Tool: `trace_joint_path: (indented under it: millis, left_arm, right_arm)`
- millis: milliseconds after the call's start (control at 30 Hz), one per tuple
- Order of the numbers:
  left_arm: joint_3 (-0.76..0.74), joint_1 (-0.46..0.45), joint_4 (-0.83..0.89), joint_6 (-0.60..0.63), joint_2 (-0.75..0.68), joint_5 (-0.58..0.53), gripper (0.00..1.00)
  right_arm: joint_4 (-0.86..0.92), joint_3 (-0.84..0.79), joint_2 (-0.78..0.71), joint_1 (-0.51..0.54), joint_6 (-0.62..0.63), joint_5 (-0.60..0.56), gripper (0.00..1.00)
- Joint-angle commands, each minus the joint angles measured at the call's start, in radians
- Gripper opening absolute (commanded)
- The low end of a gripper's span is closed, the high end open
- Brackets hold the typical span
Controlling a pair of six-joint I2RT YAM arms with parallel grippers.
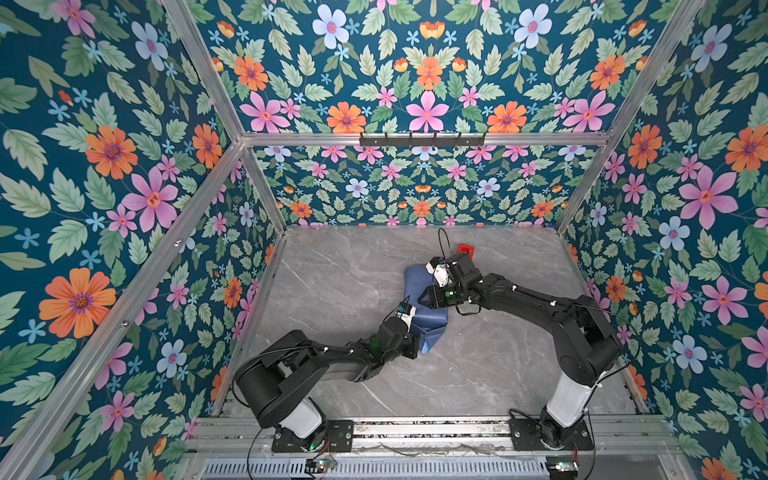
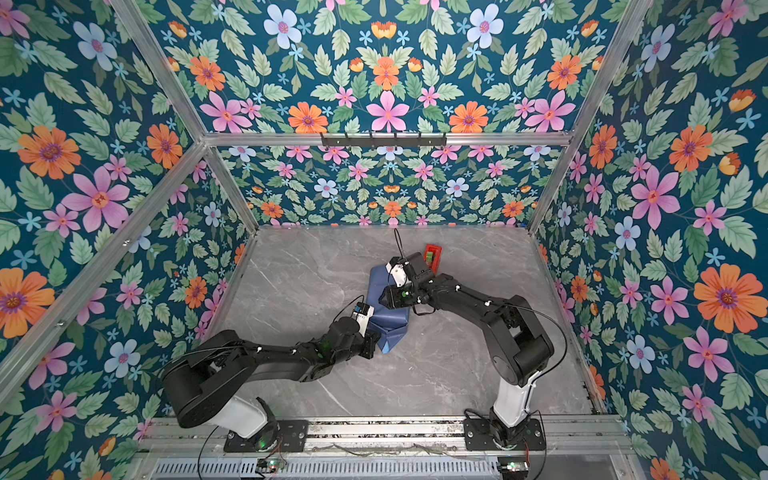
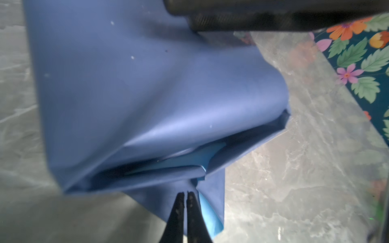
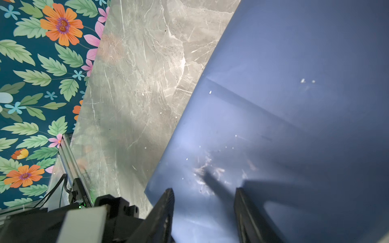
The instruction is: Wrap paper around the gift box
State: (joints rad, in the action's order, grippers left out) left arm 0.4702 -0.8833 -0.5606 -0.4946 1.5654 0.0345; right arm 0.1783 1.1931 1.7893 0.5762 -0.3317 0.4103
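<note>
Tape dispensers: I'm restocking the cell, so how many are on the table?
1. The red tape dispenser sits on the table's far side, just beyond the right arm. That arm or the paper could hide others.

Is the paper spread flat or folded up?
Folded: the paper forms a boxy bundle, and one end gapes with loose flaps showing its lighter face.

Left tool point(image 3: 185, 193) clamped, right tool point(image 4: 203, 190) spread

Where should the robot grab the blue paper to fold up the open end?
On the paper, take the loose flap at the open end, coming from the robot's side, low along the table. It is thin and free, sticking out past the wrapped bundle, so jaws can pinch its edge. The left gripper looks shut on it.
</note>
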Motion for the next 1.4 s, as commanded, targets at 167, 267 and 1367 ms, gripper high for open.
trace_joint_path:
  millis: [167,267,1367]
  left_arm:
    - [0.029,0.001,0.033,0.027,0.06,0.002,0.06]
    - [0.023,0.0,0.034,0.02,0.071,0.02,0.05]
    - [-0.034,-0.081,0.118,-0.044,-0.2,-0.081,0.33]
  right_arm:
    - [0.053,-0.021,0.005,0.001,-0.001,-0.025,0.47]
    - [0.051,-0.026,0.001,0.002,-0.004,-0.027,0.47]
    - [0.095,0.069,-0.118,-0.011,-0.013,0.01,0.51]
